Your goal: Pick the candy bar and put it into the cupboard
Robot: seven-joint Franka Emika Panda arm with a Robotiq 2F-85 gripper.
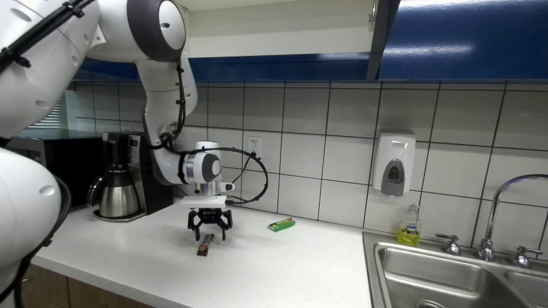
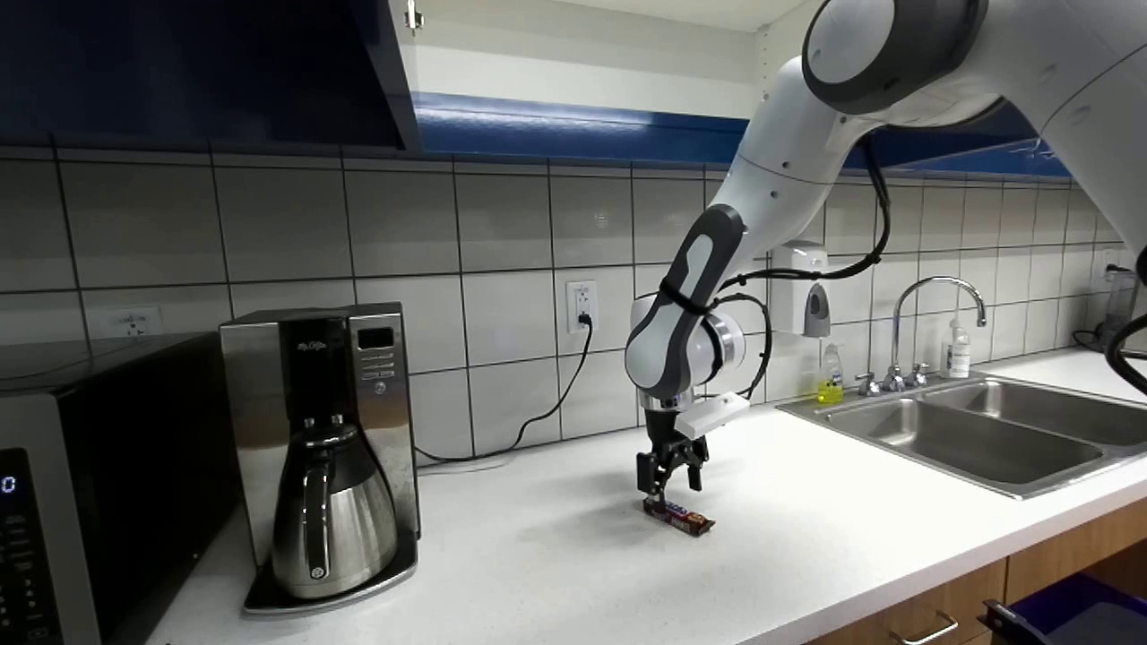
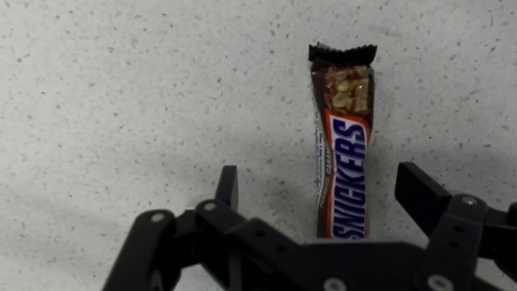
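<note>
Pale tiles (image 1: 306, 107) back everything on my feeds, and below them runs the white counter (image 1: 278, 265), its front edge slanting across the lower left in an exterior view. Top centre in both exterior views, the cupboard (image 1: 278, 67) shows its pale inside; its blue lower ledge is the edge I'd lift over. I have open counter toward the sink (image 1: 373, 265) at right, and the coffee maker (image 2: 394, 421) stands well apart at left. My gripper (image 1: 210, 236) is spread wide, fingers (image 3: 422, 198) on either side of the candy bar (image 3: 345, 161), touching neither flank. The bar lies flat on the counter, right of centre in the wrist view, nearer the right-hand finger. I expect it light, firm yet dentable, its wrapper slick; I'd centre first, then pinch gently across the lettered middle.
</note>
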